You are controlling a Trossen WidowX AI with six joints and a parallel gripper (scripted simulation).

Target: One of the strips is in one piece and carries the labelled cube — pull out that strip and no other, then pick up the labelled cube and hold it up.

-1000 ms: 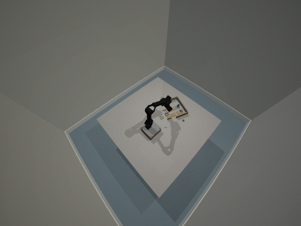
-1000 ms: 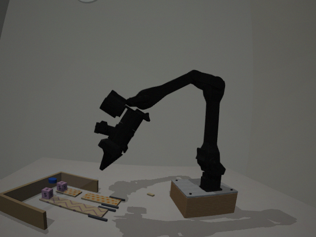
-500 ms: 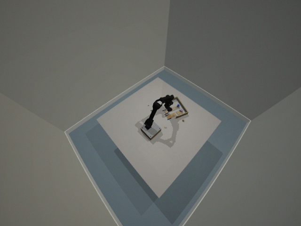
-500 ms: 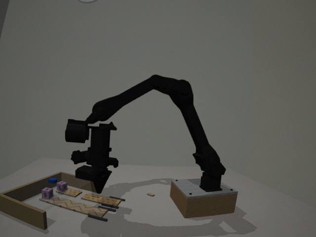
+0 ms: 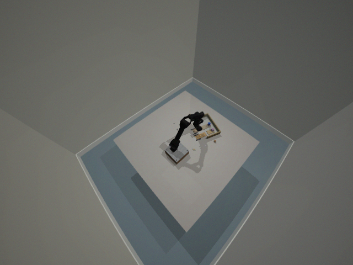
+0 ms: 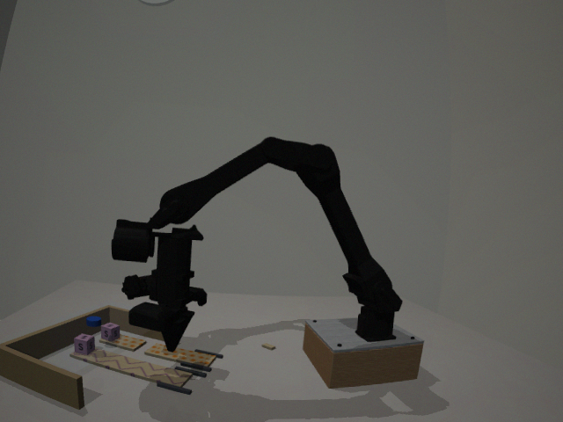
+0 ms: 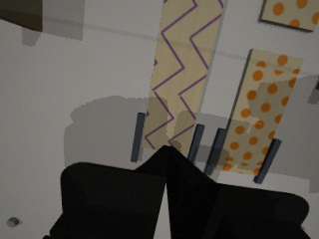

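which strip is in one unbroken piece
The zigzag strip, purple lines running unbroken to a lilac cube. The orange-dotted strip is split in two, with a gap.

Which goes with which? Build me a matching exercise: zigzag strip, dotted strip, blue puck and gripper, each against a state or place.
1 zigzag strip
2 dotted strip
3 blue puck
4 gripper

A shut, pointing down
B in two pieces
C by the frame's far wall
D in one piece

Pairs: 1-D, 2-B, 3-C, 4-A
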